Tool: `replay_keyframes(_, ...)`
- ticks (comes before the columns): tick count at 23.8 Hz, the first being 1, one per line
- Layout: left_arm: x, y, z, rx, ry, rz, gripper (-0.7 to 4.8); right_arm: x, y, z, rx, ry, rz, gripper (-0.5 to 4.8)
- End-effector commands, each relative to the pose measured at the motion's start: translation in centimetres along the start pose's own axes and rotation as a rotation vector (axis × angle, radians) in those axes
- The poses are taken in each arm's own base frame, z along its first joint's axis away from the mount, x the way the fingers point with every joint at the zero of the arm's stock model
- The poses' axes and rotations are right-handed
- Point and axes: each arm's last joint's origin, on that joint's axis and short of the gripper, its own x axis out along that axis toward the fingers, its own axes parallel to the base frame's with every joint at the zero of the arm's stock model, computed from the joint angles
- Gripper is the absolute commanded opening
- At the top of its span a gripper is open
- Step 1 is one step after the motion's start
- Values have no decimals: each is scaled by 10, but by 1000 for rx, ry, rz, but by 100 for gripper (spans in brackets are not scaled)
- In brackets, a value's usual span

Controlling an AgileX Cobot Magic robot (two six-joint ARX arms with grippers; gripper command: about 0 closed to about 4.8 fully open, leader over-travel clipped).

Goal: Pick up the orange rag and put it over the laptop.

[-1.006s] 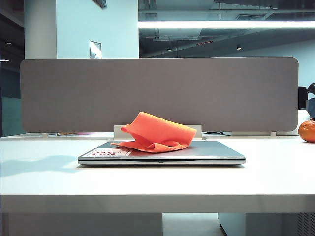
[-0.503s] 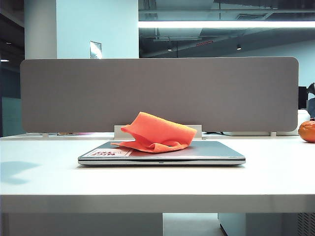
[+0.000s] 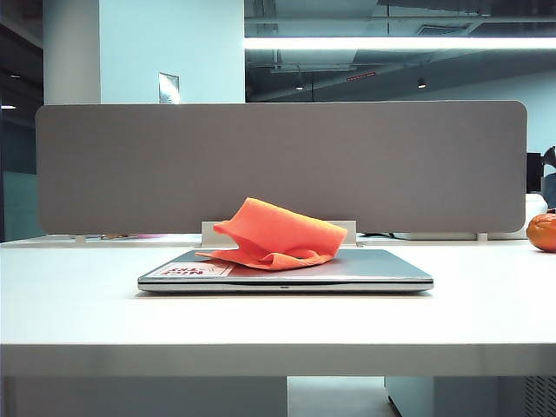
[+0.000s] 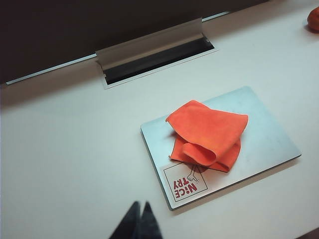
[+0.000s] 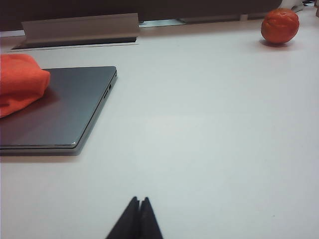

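Orange rag: I see the bright orange fuzzy microfibre rag (image 4: 208, 134) lying crumpled and folded on itself on the lid of the thin flat silver-grey laptop (image 4: 264, 132), nearer the corner with the white-and-red sticker (image 4: 186, 183); nothing grips it.
Laptop: closed and flat on the white table (image 3: 78, 304), with much of its lid bare around the cloth.
Task progress: by my reading the rag is already set down on the laptop, so the pick and place look done; it sits bunched, not spread, and if I wanted fuller cover I would have to smooth it out.
Left jaws: the left gripper (image 4: 140, 209) has its dark jaws pressed together and holds nothing; it hangs above the bare table, off the laptop's sticker corner.
Rag to left jaws: apart from the tips, beyond the sticker, no contact.
Right jaws: the right gripper (image 5: 139, 204) is pinched closed and empty, low over bare table beside the laptop's other end.
Rag to right jaws: well apart, only an edge of it showing at the side of the right wrist view.
Exterior view: neither arm appears.
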Motion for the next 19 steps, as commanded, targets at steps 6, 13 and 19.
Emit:
replay_keyframes(6,1,0,1,-7,-4,3,-6,0,0,0,-3,-8,1,-5)
replay_keyframes(13,1,0,1,3,-9,6,-6,0,0,0,-3,-8,1,-5)
replay_keyframes(19,8,17,9,-63,-120,123,-6,0,0,0,-3,-9,1,-5)
